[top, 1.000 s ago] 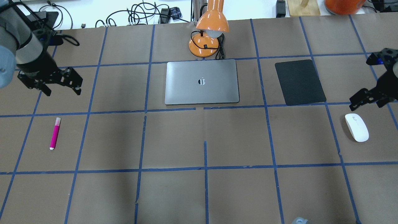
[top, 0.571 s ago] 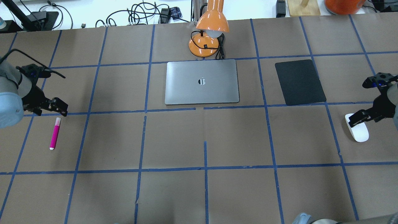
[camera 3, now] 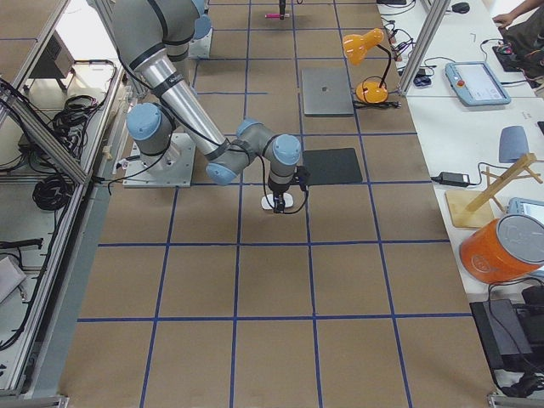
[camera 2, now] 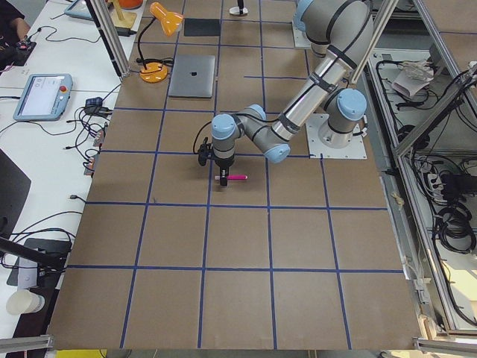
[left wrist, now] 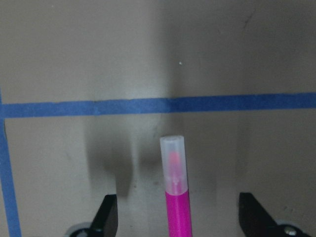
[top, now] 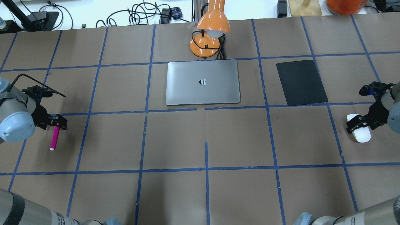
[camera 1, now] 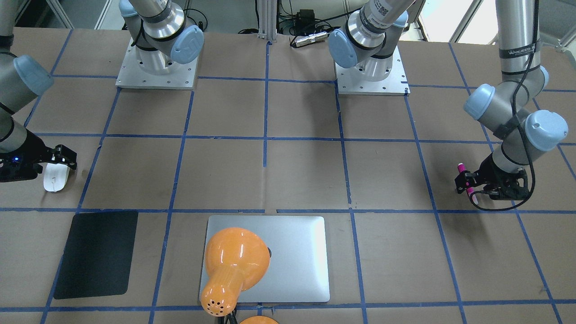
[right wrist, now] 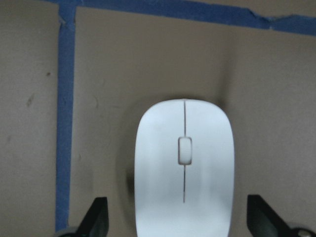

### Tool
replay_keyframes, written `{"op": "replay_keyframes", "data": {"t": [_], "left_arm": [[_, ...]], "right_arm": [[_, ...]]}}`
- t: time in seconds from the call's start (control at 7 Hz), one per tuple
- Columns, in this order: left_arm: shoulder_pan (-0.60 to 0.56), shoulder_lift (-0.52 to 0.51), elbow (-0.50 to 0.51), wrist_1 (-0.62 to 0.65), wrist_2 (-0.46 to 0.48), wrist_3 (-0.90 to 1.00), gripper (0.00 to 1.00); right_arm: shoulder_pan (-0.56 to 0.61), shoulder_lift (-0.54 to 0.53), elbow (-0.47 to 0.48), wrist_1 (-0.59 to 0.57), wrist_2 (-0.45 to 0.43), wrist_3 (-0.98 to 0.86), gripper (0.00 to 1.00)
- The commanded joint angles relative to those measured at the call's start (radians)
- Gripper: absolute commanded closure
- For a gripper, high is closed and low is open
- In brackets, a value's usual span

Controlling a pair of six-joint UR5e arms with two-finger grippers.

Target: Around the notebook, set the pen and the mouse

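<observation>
Overhead exterior: the left gripper (top: 57, 122) sat low over the capped end of the pen (top: 54, 139), a slim magenta stick with a white tip at its other end. It lay flat at the table's (top: 206, 187) far left. The right gripper (top: 358, 123) was over the far end of the mouse (top: 362, 136), a smooth white oval at the far right. The notebook (top: 203, 82), silver-grey, closed and with a logo on its lid, lay mid-table, well apart from both. A black mat (top: 301, 82) lay to its right and an orange lamp (top: 209, 34) behind it.

Exterior front-facing: we noted the lamp shade covering part of the notebook. The pen's ends showed on either side of the left gripper.

Exterior left: the pen lay under the near arm's gripper. We could not tell the jaw state here.

Exterior right: the mouse was under the near arm's gripper, near the mat.

Left wrist-mounted: the fingers (left wrist: 107, 217) stood spread, clear of the pen on both sides. The translucent cap pointed at a blue tape line (left wrist: 158, 105).

Right wrist-mounted: the jaws stood wide, with bare table between each finger and the mouse. We saw a grey centre seam and a small wheel.
</observation>
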Motion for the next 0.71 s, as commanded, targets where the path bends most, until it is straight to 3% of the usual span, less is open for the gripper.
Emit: {"op": "replay_keyframes", "data": {"t": [0.0,0.14,0.29,0.57], "left_arm": [[0.001,0.007,-0.003,0.006,-0.001,-0.002,0.94],[0.001,0.018,-0.012,0.003,-0.001,-0.002,1.0],[-0.003,0.021,-0.019,0.0,-0.004,-0.014,1.0],[-0.019,0.053,-0.039,-0.007,-0.005,-0.086,1.0]], "right_arm": [[0.0,0.003,-0.003,-0.001,-0.002,0.021,0.59],[0.0,-0.011,-0.003,0.01,-0.014,0.027,0.66],[0.007,-0.038,-0.004,0.03,-0.058,0.041,0.74],[0.077,-0.119,-0.073,0.146,-0.049,0.133,0.73]]}}
